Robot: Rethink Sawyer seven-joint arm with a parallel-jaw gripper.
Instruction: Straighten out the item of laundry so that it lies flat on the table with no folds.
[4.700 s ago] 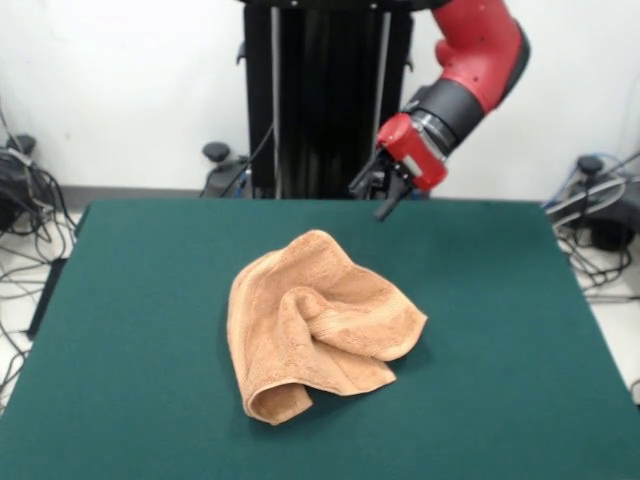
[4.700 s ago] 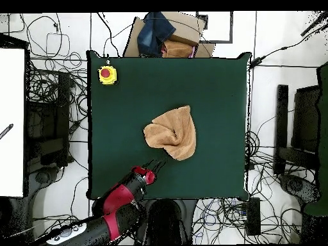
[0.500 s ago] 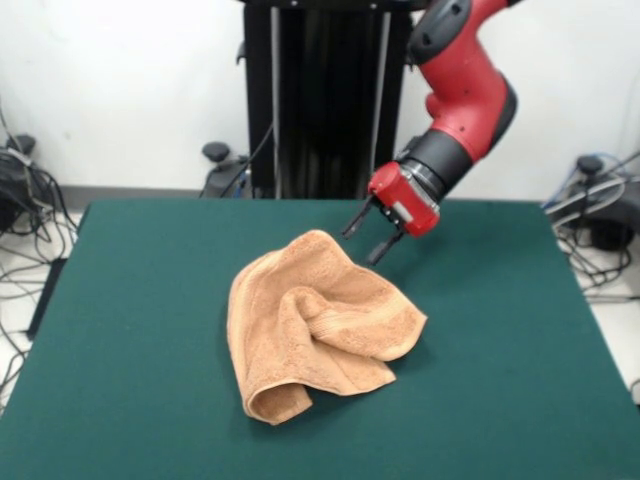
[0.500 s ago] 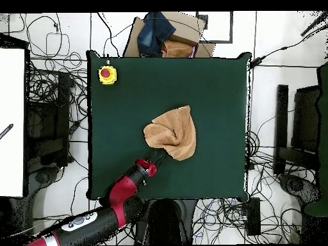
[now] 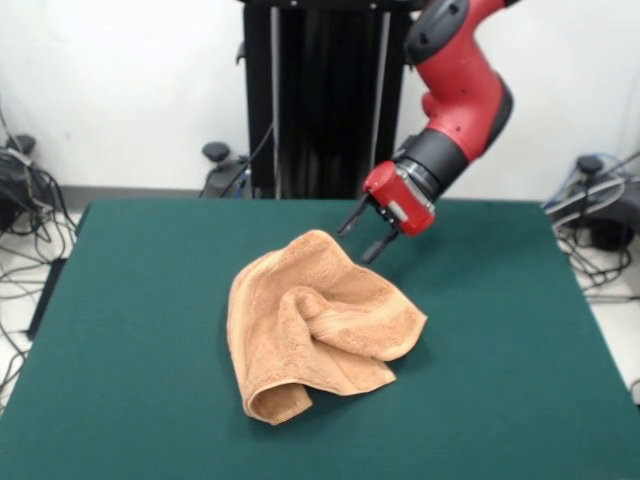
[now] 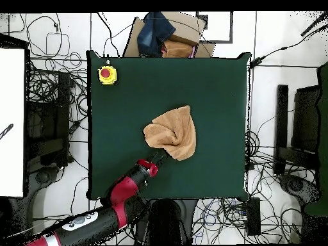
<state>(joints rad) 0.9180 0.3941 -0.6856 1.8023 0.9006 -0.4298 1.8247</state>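
Red and black, the gripper (image 5: 365,233) hangs just past the towel's (image 5: 312,325) far corner, fingers (image 5: 352,216) spread, holding nothing. The tan towel lies crumpled and folded over itself near the middle of the green table (image 5: 140,340). Beyond the towel, cables (image 5: 30,200) trail across the floor.

Front view: camera low across the tabletop (image 5: 120,380), facing the pedestal (image 5: 325,95) at frame top, fairly close. Overhead view: high, straight down, whole tabletop (image 6: 211,83) plus surrounding floor, robot base at frame bottom. Both share the tabletop.
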